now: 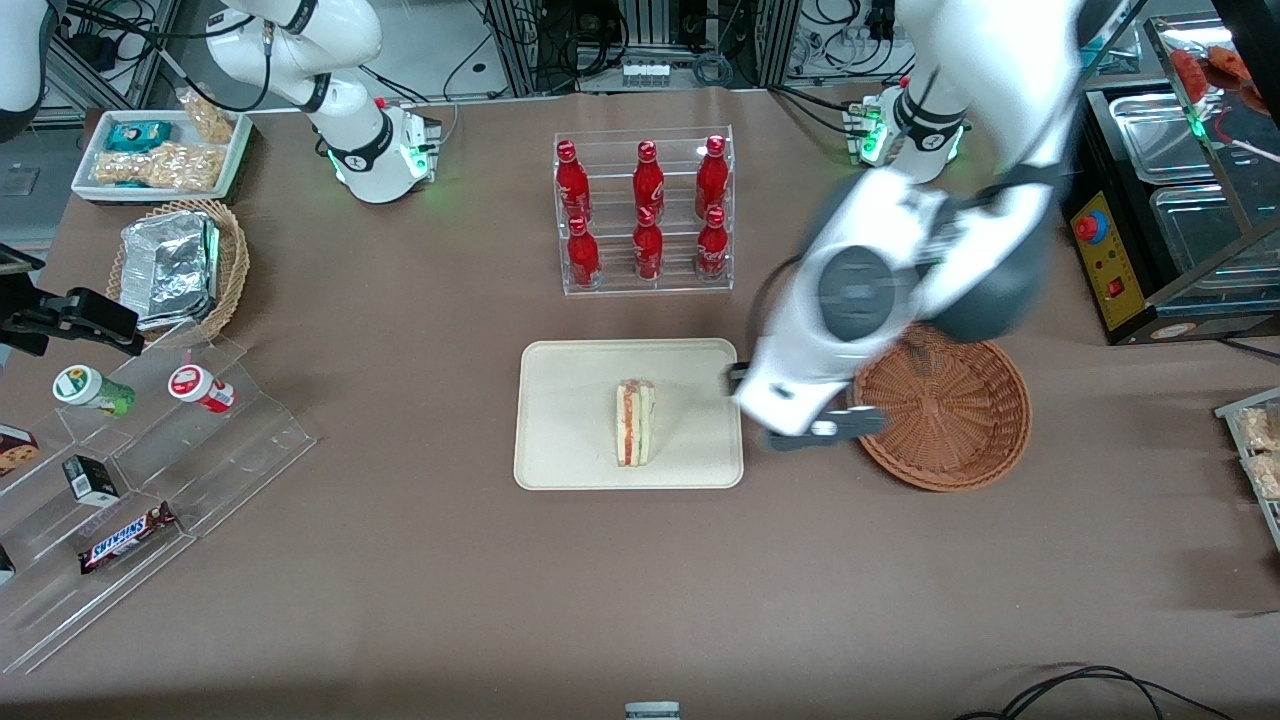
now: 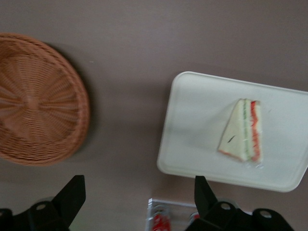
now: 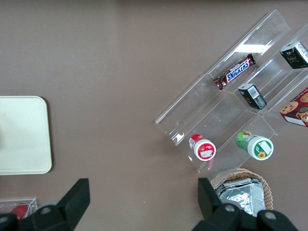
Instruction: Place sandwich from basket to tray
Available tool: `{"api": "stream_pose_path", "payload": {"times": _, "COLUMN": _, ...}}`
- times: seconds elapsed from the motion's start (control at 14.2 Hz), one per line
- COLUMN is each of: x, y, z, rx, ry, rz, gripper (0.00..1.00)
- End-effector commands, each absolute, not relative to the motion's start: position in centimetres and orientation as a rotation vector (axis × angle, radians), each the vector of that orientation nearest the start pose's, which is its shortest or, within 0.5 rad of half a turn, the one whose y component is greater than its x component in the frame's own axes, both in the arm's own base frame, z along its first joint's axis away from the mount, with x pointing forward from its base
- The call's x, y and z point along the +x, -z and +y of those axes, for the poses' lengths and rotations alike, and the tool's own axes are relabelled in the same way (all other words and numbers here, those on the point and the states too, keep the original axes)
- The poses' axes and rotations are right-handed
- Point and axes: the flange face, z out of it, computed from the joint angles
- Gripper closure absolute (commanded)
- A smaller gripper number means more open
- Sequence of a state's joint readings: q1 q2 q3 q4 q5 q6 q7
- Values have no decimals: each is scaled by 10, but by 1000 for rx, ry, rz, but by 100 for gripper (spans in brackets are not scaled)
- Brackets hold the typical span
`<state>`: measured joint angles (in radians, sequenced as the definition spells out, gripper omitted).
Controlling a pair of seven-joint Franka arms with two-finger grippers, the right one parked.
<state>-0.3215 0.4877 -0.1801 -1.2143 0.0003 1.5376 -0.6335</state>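
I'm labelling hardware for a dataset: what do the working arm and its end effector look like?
The working arm has glossy white shells with dark grey joint covers, a round grey cap and a green-lit base. Its end effector has black angular fingers, spread open, above the table between tray and basket.
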Motion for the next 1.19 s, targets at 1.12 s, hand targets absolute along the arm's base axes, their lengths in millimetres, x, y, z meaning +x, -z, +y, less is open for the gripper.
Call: {"api": "stream_pose_path", "payload": {"times": 1.12, "x": 551, "y": -567, "z": -48, "rx": -3057, "ry": -369, "rz": -111, "gripper": 0}}
